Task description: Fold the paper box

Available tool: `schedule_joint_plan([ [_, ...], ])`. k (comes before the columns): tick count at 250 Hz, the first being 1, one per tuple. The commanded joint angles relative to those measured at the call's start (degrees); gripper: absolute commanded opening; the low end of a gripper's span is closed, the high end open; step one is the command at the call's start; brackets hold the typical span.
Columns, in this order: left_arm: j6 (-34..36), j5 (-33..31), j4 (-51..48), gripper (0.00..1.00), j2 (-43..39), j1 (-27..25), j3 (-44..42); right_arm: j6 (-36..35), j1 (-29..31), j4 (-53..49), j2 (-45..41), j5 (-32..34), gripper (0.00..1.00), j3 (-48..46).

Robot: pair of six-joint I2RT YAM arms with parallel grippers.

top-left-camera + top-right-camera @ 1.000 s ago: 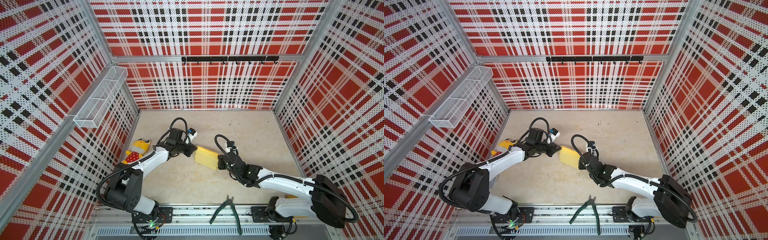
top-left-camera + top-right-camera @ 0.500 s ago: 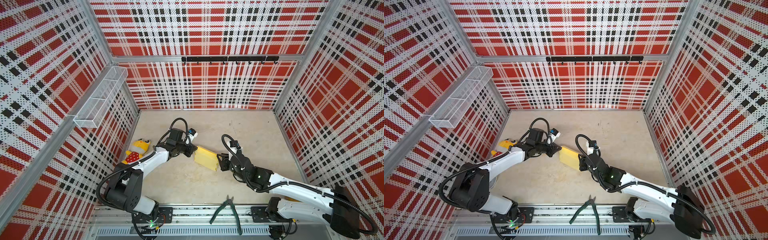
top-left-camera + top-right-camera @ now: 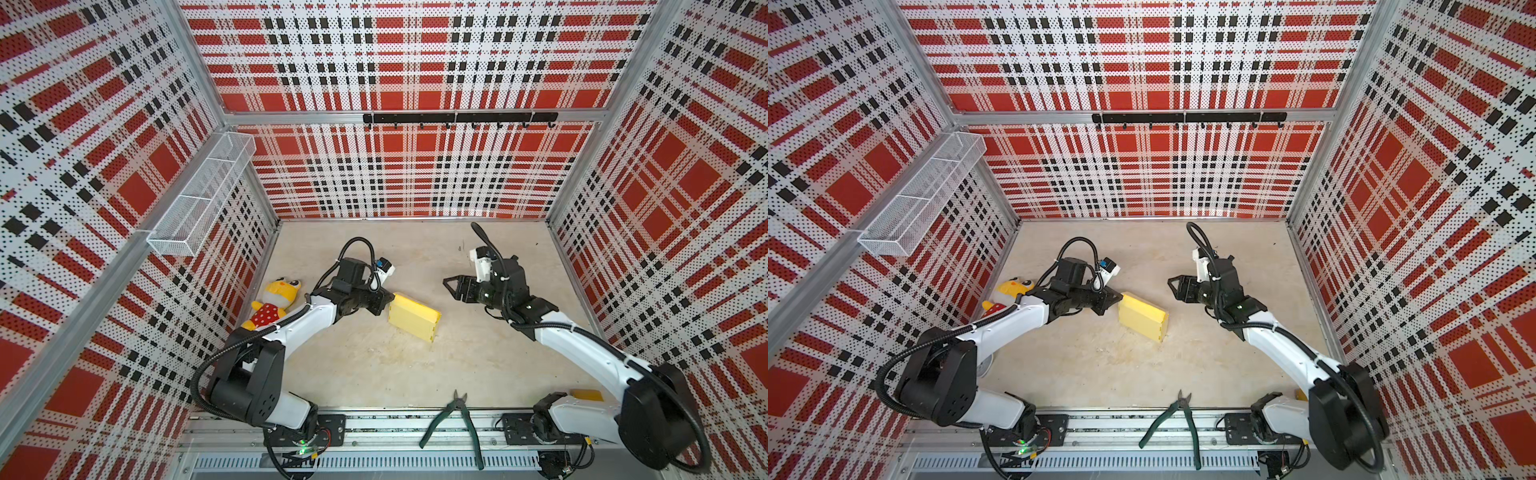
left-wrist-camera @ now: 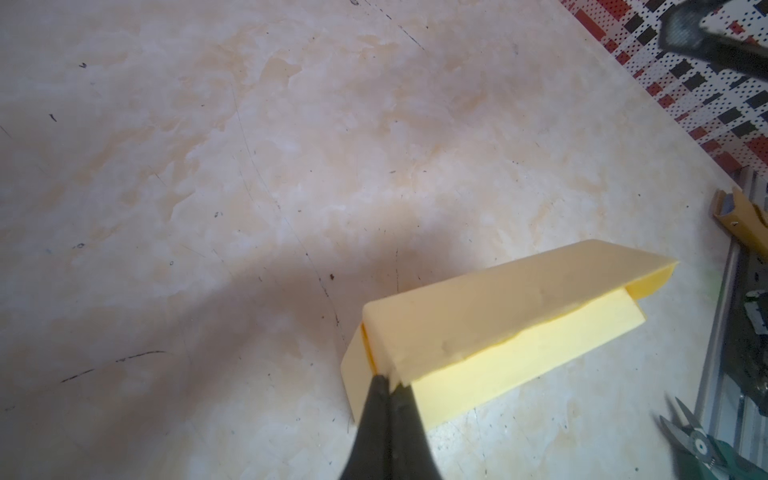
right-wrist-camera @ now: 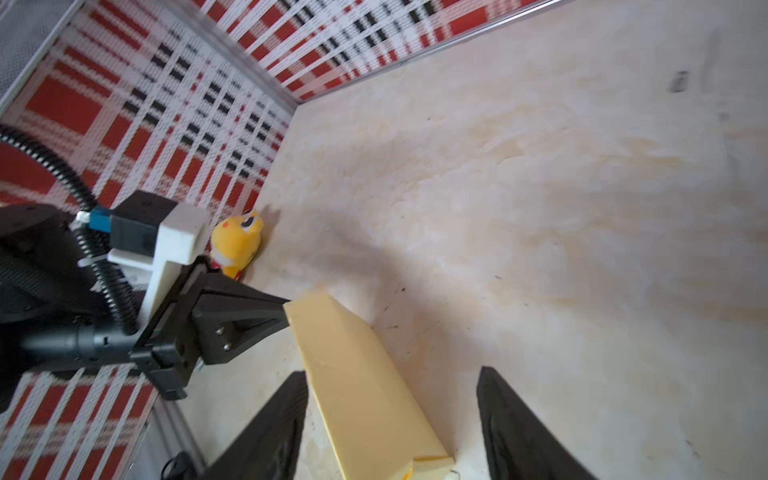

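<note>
Left gripper (image 3: 387,300) pinched tight on a corner of the paper box (image 3: 413,319), right gripper (image 3: 450,289) spread wide, held apart from the box.

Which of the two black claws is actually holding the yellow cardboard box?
The left gripper, pinched shut on a corner of the pale yellow cardboard box; the right gripper hangs open, apart from it.

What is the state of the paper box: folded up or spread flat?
Folded up: in both top views the paper box is a shallow rectangular box, no flaps spread. It gapes slightly at one end.
</note>
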Motion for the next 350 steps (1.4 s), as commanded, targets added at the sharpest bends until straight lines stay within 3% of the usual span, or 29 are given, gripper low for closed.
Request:
schedule_joint_plan([
  [1,-0.5,-0.6,-3.6,0.00,-0.5,0.5,-2.3,-7.4,0.1,-1.5,4.8,-14.4,0.70,4.1],
  [27,-0.5,-0.6,-3.4,0.00,-0.8,0.7,-2.5,-9.3,-0.8,-3.5,9.3,-18.4,0.70,6.8],
  [77,-0.5,-0.6,-3.3,0.00,-0.8,0.7,-2.5,-5.4,-1.0,0.4,15.3,-23.5,0.73,7.1],
  [141,-0.6,-0.6,-3.2,0.00,-0.9,0.9,-2.6,-5.5,-0.2,1.3,17.9,-25.3,0.69,6.3],
  [350,-1.0,-0.7,-3.1,0.00,-0.8,1.2,-2.6,-11.7,4.0,-4.8,21.9,-21.5,0.50,7.3],
])
